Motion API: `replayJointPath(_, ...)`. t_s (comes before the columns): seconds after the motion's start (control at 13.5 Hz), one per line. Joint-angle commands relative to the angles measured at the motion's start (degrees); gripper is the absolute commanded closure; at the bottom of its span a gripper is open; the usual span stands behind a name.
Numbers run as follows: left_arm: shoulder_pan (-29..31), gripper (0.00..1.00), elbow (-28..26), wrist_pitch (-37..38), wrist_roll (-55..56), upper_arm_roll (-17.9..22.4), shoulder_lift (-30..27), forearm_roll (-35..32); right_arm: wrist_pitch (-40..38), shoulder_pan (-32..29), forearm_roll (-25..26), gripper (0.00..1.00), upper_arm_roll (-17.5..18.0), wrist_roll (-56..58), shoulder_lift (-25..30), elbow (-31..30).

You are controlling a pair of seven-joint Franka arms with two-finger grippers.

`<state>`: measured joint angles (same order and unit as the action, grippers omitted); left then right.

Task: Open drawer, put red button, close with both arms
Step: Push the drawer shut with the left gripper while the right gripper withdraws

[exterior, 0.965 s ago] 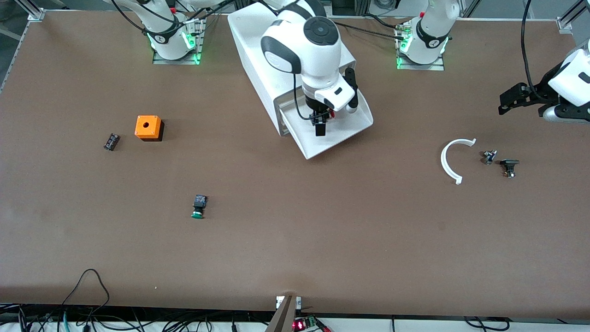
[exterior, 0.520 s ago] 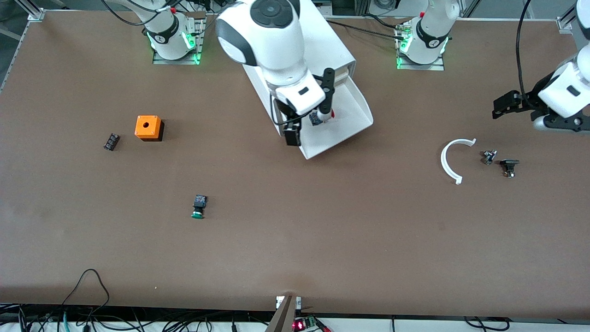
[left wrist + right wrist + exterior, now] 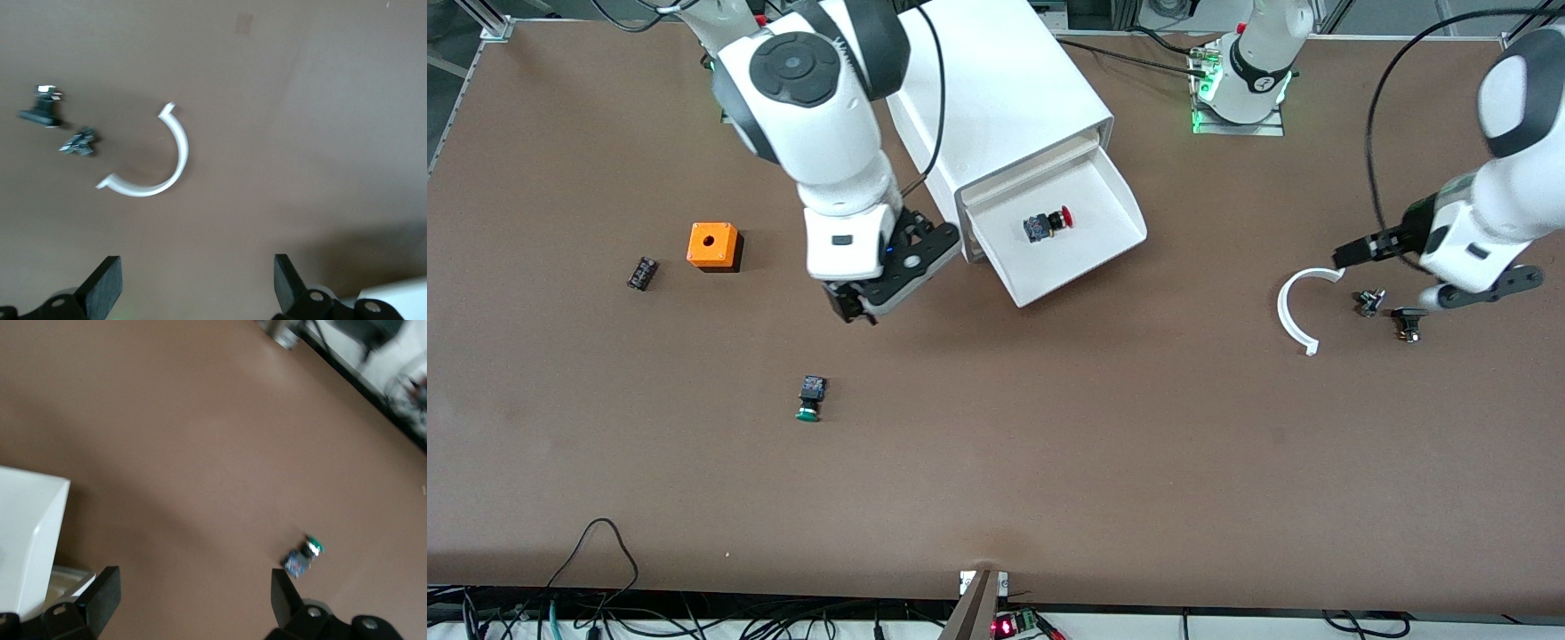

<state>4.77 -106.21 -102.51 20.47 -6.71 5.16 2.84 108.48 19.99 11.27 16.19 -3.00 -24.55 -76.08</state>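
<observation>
The drawer (image 3: 1096, 263) stands pulled out of the white cabinet (image 3: 1005, 89). The red button (image 3: 1047, 222) lies on its side in the drawer, free of both grippers. My right gripper (image 3: 855, 310) is open and empty over the bare table beside the cabinet, toward the right arm's end; its wrist view shows the spread fingers (image 3: 100, 600) and a white corner of the drawer (image 3: 27, 540). My left gripper (image 3: 1347, 255) is open and empty over the table by a white arc, with spread fingers (image 3: 288, 285) in its wrist view.
A green-capped button (image 3: 810, 397) (image 3: 303, 557) lies nearer the front camera than my right gripper. An orange box (image 3: 713, 244) and a small black part (image 3: 641, 272) lie toward the right arm's end. The white arc (image 3: 1294, 311) (image 3: 170, 167) and two small dark parts (image 3: 1370, 302) (image 3: 1409, 320) lie under my left arm.
My right gripper let go of the red button in the drawer, then swung out toward the right arm's end. My left arm moved in over the white arc.
</observation>
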Motion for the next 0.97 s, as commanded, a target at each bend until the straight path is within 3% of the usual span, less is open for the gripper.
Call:
replayJointPath(0.0,-1.9,0.00,-6.7,-11.4,12.5,-3.6,2.7,1.4,-2.8,-6.3,-1.2,0.00,0.5,-13.4,4.8,-6.4)
replayJointPath(0.22,-5.9,0.00,-10.6,-21.7,21.2,-5.4,5.2,1.4,-11.2,-13.7,-1.2,0.00,0.3,-22.2,5.0,-9.1)
replayJointPath(0.59,-12.4,0.00,-14.9,-34.2,30.7,-6.4,10.2,1.5,-11.8,-26.0,-1.2,0.00,-0.5,-21.6,7.8,-10.1)
replayJointPath(0.89,-12.8,0.00,-17.1,-34.1,39.3,-14.8,9.9,1.6,-12.5,-28.7,-1.2,0.00,-1.3,-20.4,12.8,-9.4)
